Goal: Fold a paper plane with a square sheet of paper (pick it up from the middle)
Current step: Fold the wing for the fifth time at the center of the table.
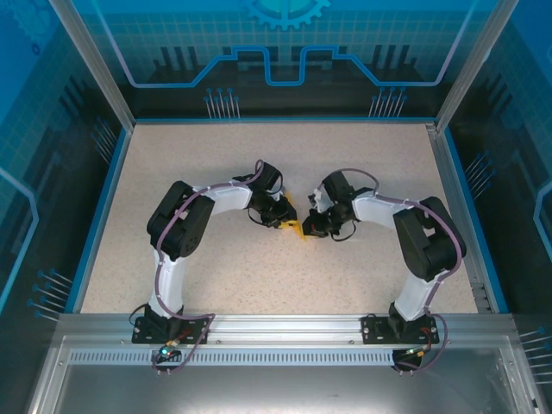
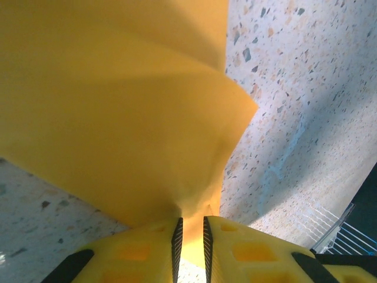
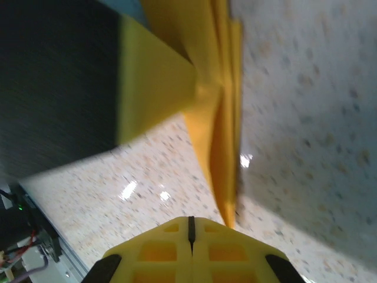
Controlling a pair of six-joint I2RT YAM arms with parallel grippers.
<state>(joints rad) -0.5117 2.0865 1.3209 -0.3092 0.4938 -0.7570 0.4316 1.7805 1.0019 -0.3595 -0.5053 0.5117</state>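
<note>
The orange-yellow sheet of paper [image 1: 294, 227] is folded into a narrow layered shape and is held up between the two arms at the table's middle. In the left wrist view the paper [image 2: 118, 118] fans out wide ahead of my left gripper [image 2: 191, 221], whose jaws are shut on its lower edge. My left gripper [image 1: 285, 216] comes at it from the left. My right gripper [image 1: 309, 226] sits just right of it. In the right wrist view the paper [image 3: 221, 135] tapers to a point just right of my right gripper [image 3: 190, 219], whose jaws are pressed together with nothing between them.
The speckled beige table [image 1: 259, 276] has a blue rim [image 1: 102, 207] and a metal rail [image 1: 285, 323] at the near edge by the arm bases. Both arms curve inward toward the middle. Free tabletop lies behind and in front of them.
</note>
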